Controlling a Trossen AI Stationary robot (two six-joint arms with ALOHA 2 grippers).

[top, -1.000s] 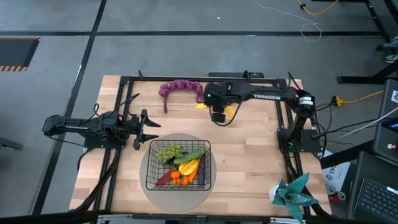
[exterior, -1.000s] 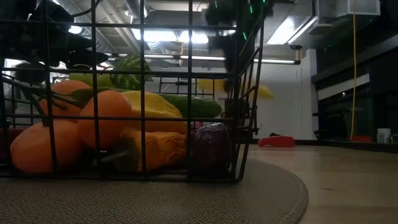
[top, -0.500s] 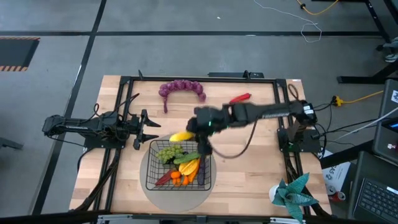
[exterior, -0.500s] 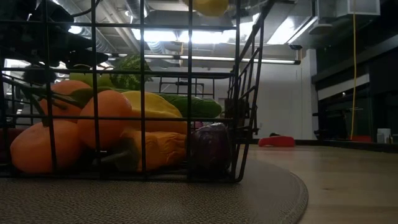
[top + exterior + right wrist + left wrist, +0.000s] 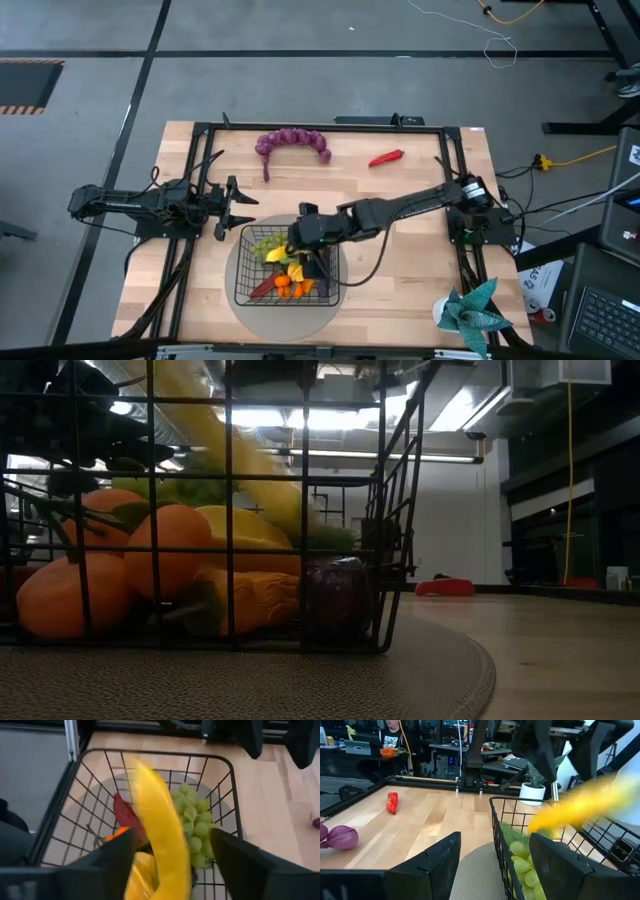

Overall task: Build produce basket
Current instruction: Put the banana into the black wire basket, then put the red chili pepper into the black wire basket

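Observation:
The black wire basket (image 5: 240, 272) sits on a round grey mat and holds green grapes (image 5: 196, 822), oranges, a cucumber and other pieces. My right gripper (image 5: 302, 238) hovers over the basket, open. The yellow banana (image 5: 155, 820) shows as a blur between and below its spread fingers, over the produce inside, touching neither finger. It also appears in the low view, banana (image 5: 240, 455), slanting into the basket. Purple onions (image 5: 292, 142) and a red chili (image 5: 386, 158) lie on the far part of the table. My left gripper (image 5: 236, 205) waits open beside the basket's left far corner.
The grey mat (image 5: 290, 312) lies under the basket near the table's near edge. A teal plant (image 5: 468, 310) stands at the near right corner. Black frame rails run along the table's sides. Bare wood lies between the basket and the far produce.
My right gripper has travelled from the far middle of the table toward the near left, carrying the banana, and is now over the basket. The banana now blurs below the fingers, dropping into the basket. The chili that the arm covered is in view again.

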